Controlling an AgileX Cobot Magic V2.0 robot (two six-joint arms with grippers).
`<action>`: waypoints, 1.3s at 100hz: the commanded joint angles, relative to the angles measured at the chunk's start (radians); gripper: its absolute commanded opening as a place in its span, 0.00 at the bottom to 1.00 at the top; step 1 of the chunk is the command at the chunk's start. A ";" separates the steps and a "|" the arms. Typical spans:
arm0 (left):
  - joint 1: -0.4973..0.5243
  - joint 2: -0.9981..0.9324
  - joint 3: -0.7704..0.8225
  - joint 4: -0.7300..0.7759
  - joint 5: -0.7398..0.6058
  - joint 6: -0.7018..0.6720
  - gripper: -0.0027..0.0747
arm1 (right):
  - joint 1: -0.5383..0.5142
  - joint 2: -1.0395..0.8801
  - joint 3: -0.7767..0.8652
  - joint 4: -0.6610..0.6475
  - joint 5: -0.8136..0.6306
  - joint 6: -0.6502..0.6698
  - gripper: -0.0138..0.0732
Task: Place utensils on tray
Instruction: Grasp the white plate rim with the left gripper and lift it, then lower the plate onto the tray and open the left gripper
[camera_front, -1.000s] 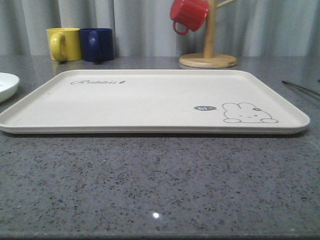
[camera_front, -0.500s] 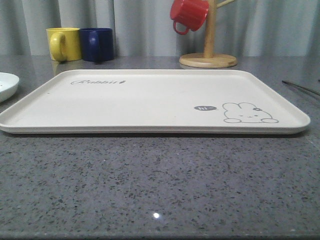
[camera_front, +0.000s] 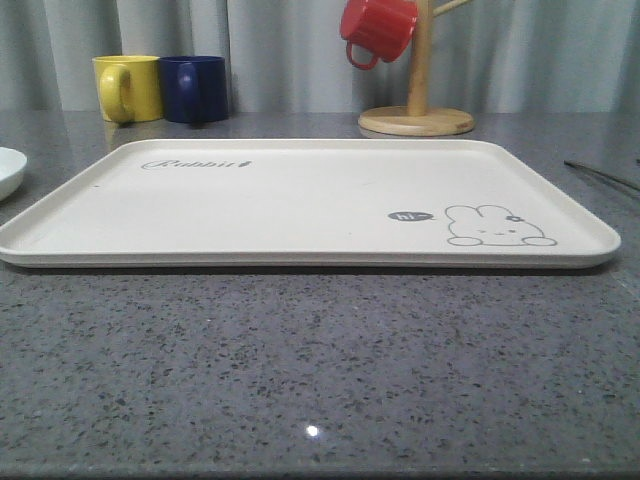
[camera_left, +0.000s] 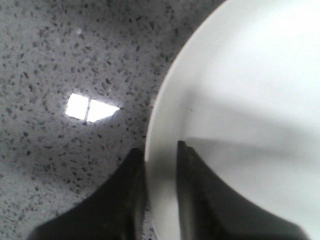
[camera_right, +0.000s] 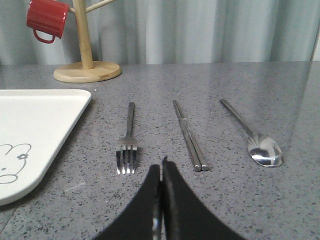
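The cream tray (camera_front: 300, 200) with the rabbit drawing lies bare in the middle of the table; its corner (camera_right: 35, 120) also shows in the right wrist view. At the table's far left is the white plate (camera_front: 10, 170). My left gripper (camera_left: 161, 150) is closing on the plate (camera_left: 240, 100), one finger under the rim and one inside. To the right of the tray lie the fork (camera_right: 128, 140), the chopsticks (camera_right: 190, 137) and the spoon (camera_right: 260, 145), side by side. My right gripper (camera_right: 161, 165) is shut and empty, just short of the fork tines and chopstick ends.
A yellow mug (camera_front: 128, 88) and a blue mug (camera_front: 193, 88) stand behind the tray at the back left. A red mug (camera_front: 377, 30) hangs on the wooden stand (camera_front: 417, 120) at the back. A curtain closes the far side.
In the front view the plate has shifted left, so less of it shows at the edge. The tray, mugs and utensils have not moved.
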 joint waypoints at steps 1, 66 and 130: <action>0.001 -0.037 -0.028 -0.012 -0.012 -0.007 0.01 | -0.005 -0.019 0.000 0.003 -0.083 -0.009 0.08; -0.035 -0.137 -0.237 -0.634 -0.005 0.316 0.01 | -0.005 -0.019 0.000 0.003 -0.083 -0.009 0.08; -0.412 0.028 -0.235 -0.504 0.005 0.380 0.01 | -0.005 -0.019 0.000 0.003 -0.083 -0.009 0.08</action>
